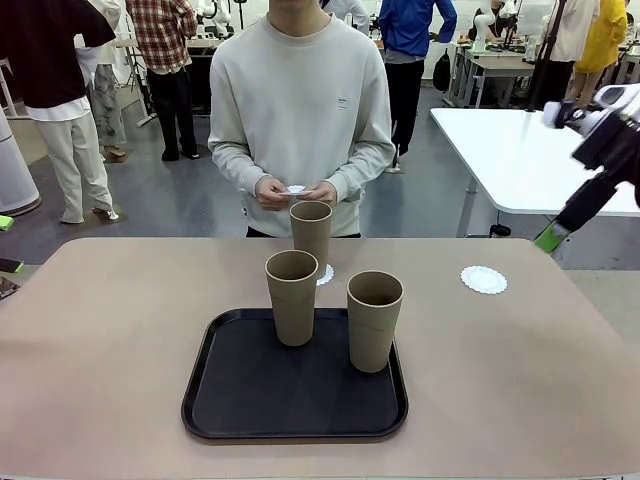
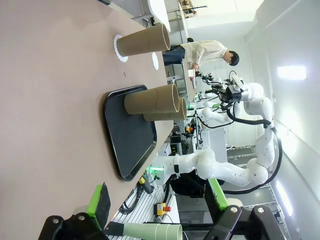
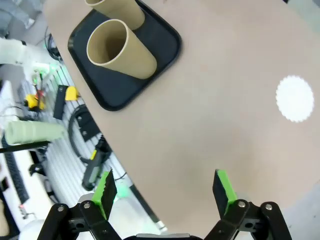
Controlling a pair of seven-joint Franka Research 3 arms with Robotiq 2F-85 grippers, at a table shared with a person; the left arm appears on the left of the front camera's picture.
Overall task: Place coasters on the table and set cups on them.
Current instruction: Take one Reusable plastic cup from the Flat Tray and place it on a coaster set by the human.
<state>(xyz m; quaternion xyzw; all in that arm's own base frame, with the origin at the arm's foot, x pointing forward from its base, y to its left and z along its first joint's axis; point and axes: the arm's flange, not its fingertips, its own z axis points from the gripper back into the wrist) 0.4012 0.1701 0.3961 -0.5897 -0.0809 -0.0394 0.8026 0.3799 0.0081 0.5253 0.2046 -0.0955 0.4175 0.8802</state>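
Tray cups: front cup (image 1: 373, 320) and rear cup (image 1: 292, 298) stand upright on the black tray (image 1: 240, 400), at the near middle of the table (image 1: 100, 330).
Third cup (image 1: 311, 232): upright just behind the tray, on a coaster (image 1: 324, 274).
Bare coaster (image 1: 484, 279): flat on the table to the right, well apart from the tray.
Person's hands (image 1: 272, 190): hold another coaster (image 1: 296, 189) at the far edge.
Right gripper (image 3: 164, 187): jaws wide, empty, above the table's edge.
Left gripper (image 2: 157, 200): jaws wide, empty, at the table's edge.

Front looks across table (image 1: 100, 330) at person (image 1: 300, 110); wrist views, seemingly high, share tray (image 1: 250, 392).
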